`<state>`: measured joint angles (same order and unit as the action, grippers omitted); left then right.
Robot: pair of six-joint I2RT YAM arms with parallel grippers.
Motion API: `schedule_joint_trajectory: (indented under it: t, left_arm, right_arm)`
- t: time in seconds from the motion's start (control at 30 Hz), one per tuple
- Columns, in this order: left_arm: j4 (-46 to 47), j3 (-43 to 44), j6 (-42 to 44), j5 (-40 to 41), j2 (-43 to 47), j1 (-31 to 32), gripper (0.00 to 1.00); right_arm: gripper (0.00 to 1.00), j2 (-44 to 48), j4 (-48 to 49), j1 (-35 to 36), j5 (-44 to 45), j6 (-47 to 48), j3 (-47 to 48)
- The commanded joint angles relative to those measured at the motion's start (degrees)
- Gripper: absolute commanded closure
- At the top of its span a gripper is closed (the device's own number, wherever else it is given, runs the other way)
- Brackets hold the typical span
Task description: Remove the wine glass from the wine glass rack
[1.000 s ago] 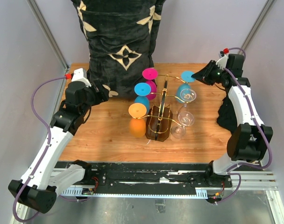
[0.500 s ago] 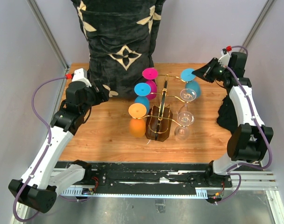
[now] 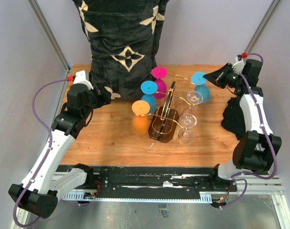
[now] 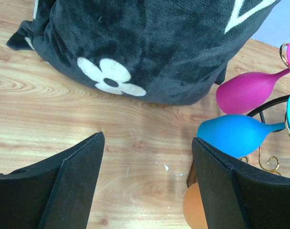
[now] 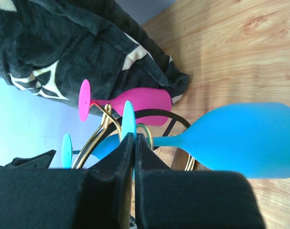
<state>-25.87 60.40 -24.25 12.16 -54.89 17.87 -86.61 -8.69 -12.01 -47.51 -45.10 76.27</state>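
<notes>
The wine glass rack (image 3: 162, 126) has a dark brown body and gold wire arms, and it leans a little to the right at mid-table. My right gripper (image 3: 215, 78) is shut on the round foot of a blue wine glass (image 3: 202, 92) at the rack's far right arm. In the right wrist view the fingers (image 5: 135, 139) pinch that foot (image 5: 129, 118) right beside a gold scroll end, with the bowl (image 5: 245, 139) to the right. My left gripper (image 4: 147, 181) is open and empty over bare wood, left of the rack.
Magenta (image 3: 159, 73), blue (image 3: 149, 88) and orange (image 3: 140, 108) glasses hang on the rack's left side. Two clear glasses (image 3: 188, 121) hang on its right. A black patterned pillow (image 3: 123, 43) stands at the back. A black cloth (image 3: 231, 117) lies at the right edge.
My right gripper has moved right and slightly up, pulling the blue glass along by its foot. The rack and its other glasses have shifted and tilted slightly right. The left arm has not moved.
</notes>
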Motion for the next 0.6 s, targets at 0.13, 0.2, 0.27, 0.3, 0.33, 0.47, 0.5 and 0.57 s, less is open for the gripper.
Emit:
schedule_joint_trajectory:
  t: [0.13,0.2,0.27,0.3,0.33,0.47,0.5,0.57]
  left_arm:
    - [1.8,-0.6,-0.4,-1.2,-0.1,0.3,0.20]
    - [1.7,-0.7,-0.3,-1.1,-0.1,0.3,0.21]
    - [1.6,-0.6,0.0,-0.7,0.0,0.2,0.21]
    - [1.5,-0.6,0.1,-0.4,0.1,0.3,0.21]
    - [1.3,-0.7,0.3,-0.2,0.2,0.3,0.21]
    - [0.8,-0.7,1.1,0.9,0.8,0.3,0.20]
    - [0.7,-0.8,1.3,1.2,1.0,0.3,0.20]
    - [0.5,-0.8,1.5,1.5,1.1,0.3,0.20]
  right_arm:
    - [0.99,3.4,9.9,3.7,-5.6,-5.5,-4.2]
    - [0.99,2.4,10.5,5.6,-5.8,-6.6,-3.1]
    - [0.99,0.7,10.6,7.1,-5.6,-7.2,-1.6]
    - [0.99,0.0,10.4,7.5,-5.4,-7.2,-0.9]
    - [0.99,-0.8,10.2,7.9,-5.3,-7.4,0.0]
    - [0.99,-1.1,9.0,8.0,-4.5,-6.2,0.5]
    - [0.99,-0.8,8.5,7.9,-4.1,-5.5,0.3]
    - [0.99,-0.4,8.5,7.5,-3.4,-4.9,0.0]
